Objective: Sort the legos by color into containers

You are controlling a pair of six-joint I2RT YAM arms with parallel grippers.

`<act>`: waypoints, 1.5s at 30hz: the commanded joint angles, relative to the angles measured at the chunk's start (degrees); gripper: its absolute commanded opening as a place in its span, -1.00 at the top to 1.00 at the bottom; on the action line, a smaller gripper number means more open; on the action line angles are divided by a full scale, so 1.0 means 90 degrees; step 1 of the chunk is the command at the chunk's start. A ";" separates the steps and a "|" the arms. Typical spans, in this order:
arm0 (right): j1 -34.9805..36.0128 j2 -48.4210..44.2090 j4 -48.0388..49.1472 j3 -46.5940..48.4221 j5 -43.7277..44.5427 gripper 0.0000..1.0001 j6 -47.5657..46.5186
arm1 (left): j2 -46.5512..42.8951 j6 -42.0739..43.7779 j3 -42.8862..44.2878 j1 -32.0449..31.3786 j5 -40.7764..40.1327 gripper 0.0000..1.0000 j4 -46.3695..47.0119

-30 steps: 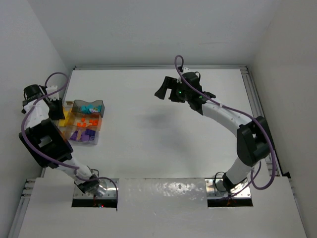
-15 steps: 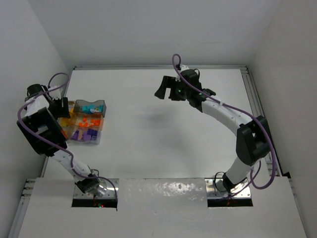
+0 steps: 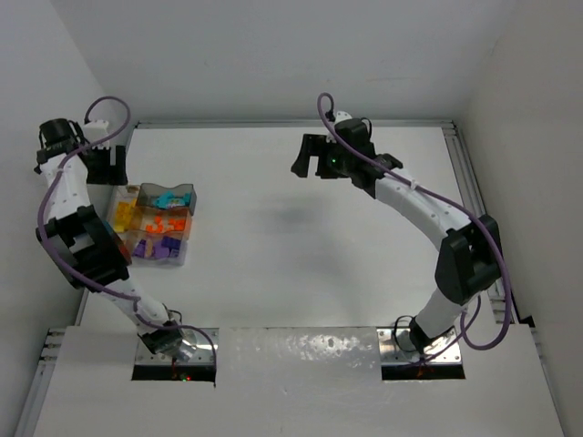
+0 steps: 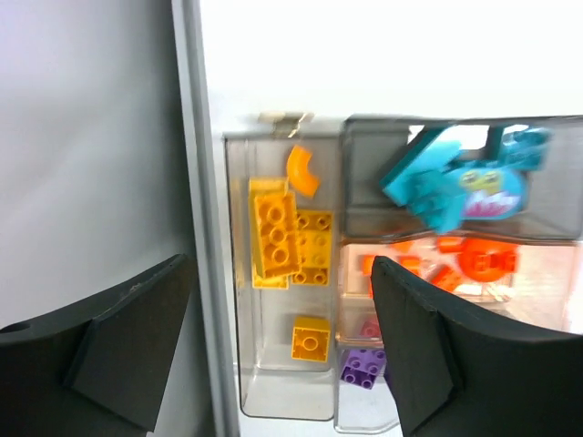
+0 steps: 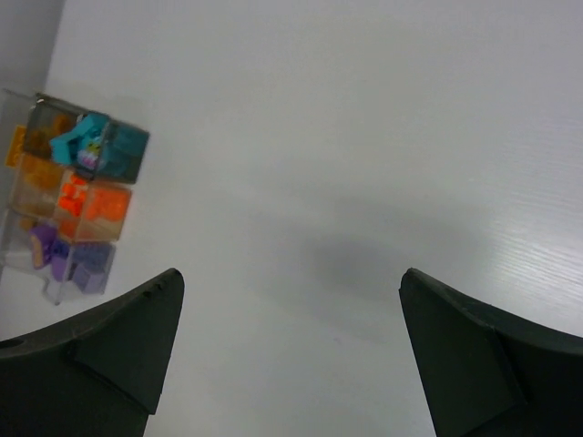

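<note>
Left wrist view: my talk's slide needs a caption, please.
Open left hand hovers over the clear tray, yellow legos in one long compartment.

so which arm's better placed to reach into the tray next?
Left. The left hand hangs open just by the tray, yellow bricks showing between its fingers. The right hand is open too, but out over the table, well off to the tray's right.

Fig. My left arm (image 3: 62, 187) and right arm (image 3: 414, 205): white tubular links, black joint housings. A purple cable (image 3: 109, 99) loops behind each wrist. Ahead of my wrist cameras sit matte black, wedge-shaped fingers (image 4: 123, 350).
</note>
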 commanded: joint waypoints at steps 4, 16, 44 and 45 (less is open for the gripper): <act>-0.1452 -0.1124 -0.0951 -0.0954 0.1432 -0.98 0.0247 | -0.1074 0.0581 0.0005 -0.1649 -0.0418 -0.55 -0.0598; -0.2909 -0.2327 -0.2736 -0.1933 0.3963 -0.98 0.0257 | -0.2206 -0.0200 -0.1479 -0.5155 0.0217 -1.00 -0.0687; -0.2919 -0.4690 -0.0990 -0.4013 0.3670 -0.98 0.0189 | -0.5548 -0.0756 -0.5397 -0.6195 -0.0390 -1.00 0.2018; -0.2919 -0.4710 -0.0970 -0.4013 0.3670 -0.98 0.0199 | -0.5558 -0.0785 -0.5406 -0.6195 -0.0390 -1.00 0.2018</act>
